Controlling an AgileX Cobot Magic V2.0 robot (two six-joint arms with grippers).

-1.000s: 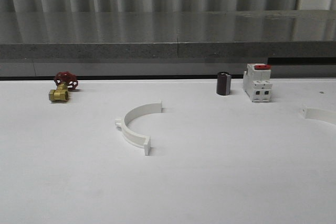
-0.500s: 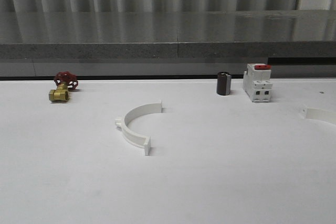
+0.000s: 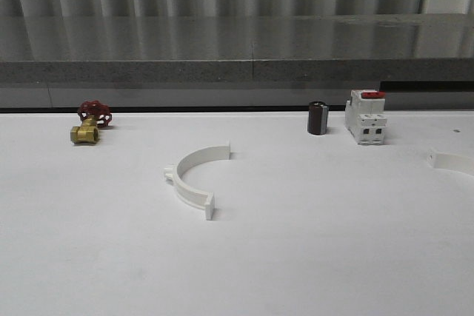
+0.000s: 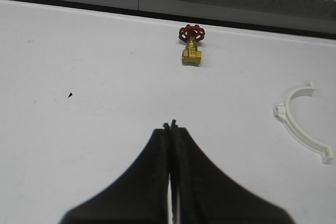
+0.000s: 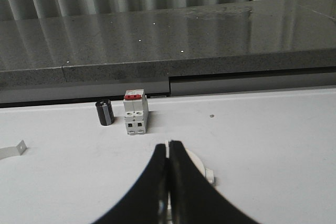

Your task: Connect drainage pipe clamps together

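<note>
One drainage pipe clamp (image 3: 180,180), a white half-ring with flat end tabs, lies left of the table's middle; the left wrist view has it (image 4: 302,135) off to one side. A second clamp (image 3: 453,161) lies at the table's right edge, partly cut off. My right gripper (image 5: 168,144) is shut and empty, hovering just in front of that clamp (image 5: 198,163), whose curve and tab peek out behind the fingers. My left gripper (image 4: 170,126) is shut with nothing in it, over bare table, well short of the first clamp.
A brass valve with a red handwheel (image 3: 89,125) sits at the back left. A small black cylinder (image 3: 318,118) and a white breaker with a red switch (image 3: 366,118) stand at the back right. A grey ledge (image 3: 237,57) runs behind the table.
</note>
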